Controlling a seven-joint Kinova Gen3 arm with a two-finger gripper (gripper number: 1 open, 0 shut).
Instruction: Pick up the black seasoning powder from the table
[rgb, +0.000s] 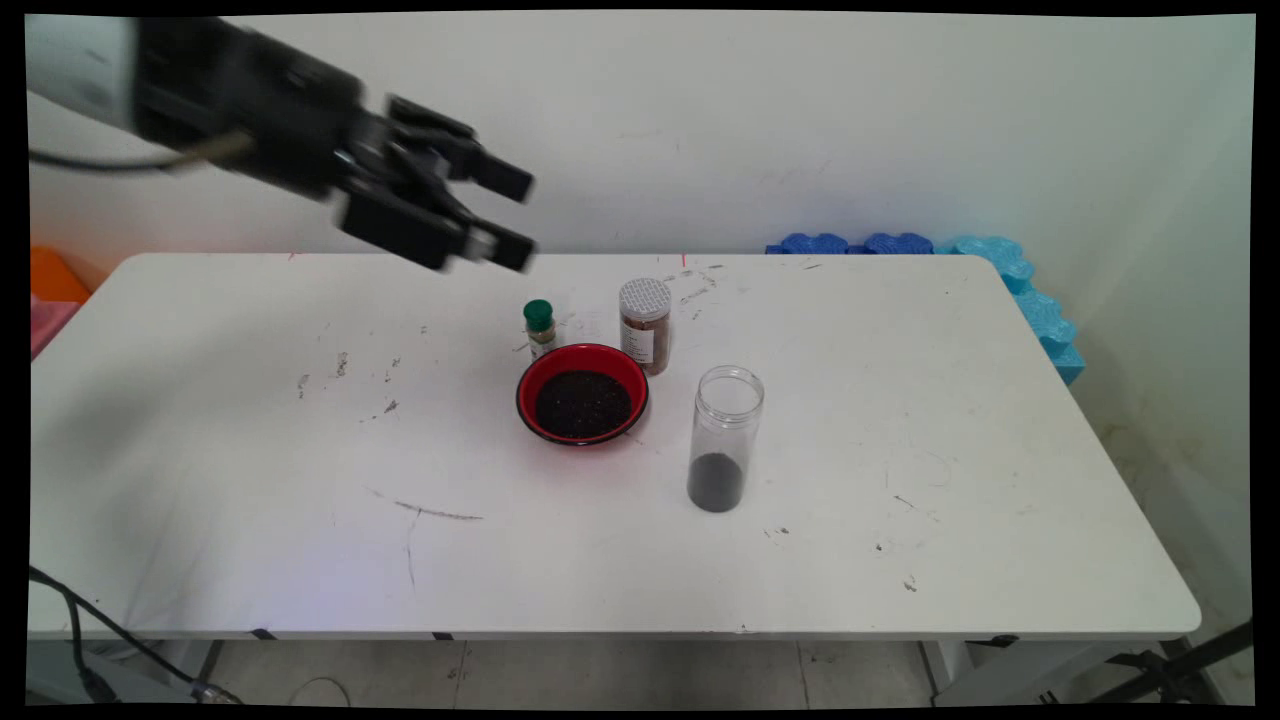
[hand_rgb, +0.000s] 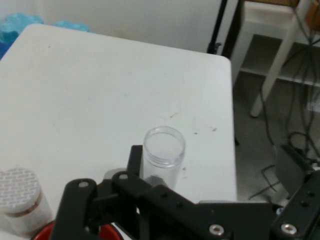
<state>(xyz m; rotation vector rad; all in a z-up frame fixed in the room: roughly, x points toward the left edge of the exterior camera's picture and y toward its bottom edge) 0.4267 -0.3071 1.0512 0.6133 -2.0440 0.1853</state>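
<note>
While nothing is held between its parted fingers, the black gripper (rgb: 520, 215) is seen raised well above the white table (rgb: 250, 450), up and to the left of the red bowl (rgb: 582, 394). Dark grains are contained in the bowl. Just behind it, a small green-capped bottle (rgb: 540, 327) and a silver-lidded spice jar (rgb: 645, 325) are stood upright. To the bowl's right, an open clear jar (rgb: 726, 437) with dark grains at its bottom is placed; blue foam pieces (rgb: 1010, 275) are stacked beyond the table's far right corner.
</note>
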